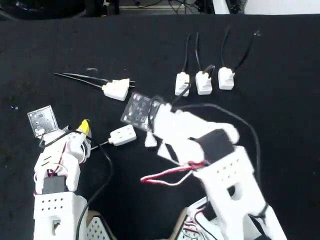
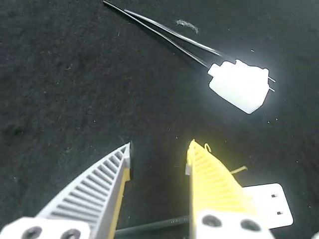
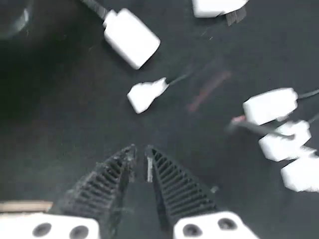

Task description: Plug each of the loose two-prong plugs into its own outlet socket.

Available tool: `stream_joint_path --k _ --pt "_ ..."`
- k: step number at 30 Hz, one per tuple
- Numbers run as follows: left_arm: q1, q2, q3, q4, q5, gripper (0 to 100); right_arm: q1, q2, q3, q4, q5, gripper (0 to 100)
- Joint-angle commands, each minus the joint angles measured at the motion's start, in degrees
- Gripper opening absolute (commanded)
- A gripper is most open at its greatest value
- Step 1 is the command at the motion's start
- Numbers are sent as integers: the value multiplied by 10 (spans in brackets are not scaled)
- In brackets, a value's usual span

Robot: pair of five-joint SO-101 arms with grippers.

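Left gripper point(image 2: 159, 147), one grey finger and one yellow: fingers apart, wide gap, nothing btwn them, tips low over the black table cloth point(image 2: 60, 74). Right gripper point(image 3: 140, 149), black ribbed fingers: tips drawn almost together, thin slit only, nothing clamped. Pos. of parts as seen from overhead: left arm point(image 1: 55, 205) at the near left edge of the table; right arm point(image 1: 220, 165) runs from the near right toward the table centre. Plug point(image 1: 116, 90), white, two prongs, lies flat and loose beyond the left gripper, well apart from it, w/ two thin black wires trailing off to the left and prongs pointing right. Socket block point(image 1: 123, 135), white, two slots visible from the left wrist camera, lies just beside the yellow finger point(image 1: 84, 127), on its right; contact cannot be told. Black cord point(image 1: 110, 170) leaves the block's left end and runs nearly straight left, under the left gripper. Small white piece point(image 1: 150, 141) lies btwn the socket block and the right arm, just beside the arm; type cannot be told. Three white blocks point(image 1: 204, 82) sit in a row on the far side, right of centre, near each other but apart, each w/ a black lead running toward the far edge; plug or socket cannot be told. Plug is not seated in any socket.
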Motion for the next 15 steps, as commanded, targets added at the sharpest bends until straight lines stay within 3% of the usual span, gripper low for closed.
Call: stream_joint_path --k 1,6,9,15 --pt "-5 -7 -16 -7 3 188 13 -12 130 -90 8 11" --pt "-5 -7 -16 -7 3 188 25 -12 212 -192 4 14" --pt "-5 -7 -16 -7 3 188 43 -12 204 -206 -40 23" --pt "-5 -7 -15 -10 3 188 43 -7 182 -280 -174 204"
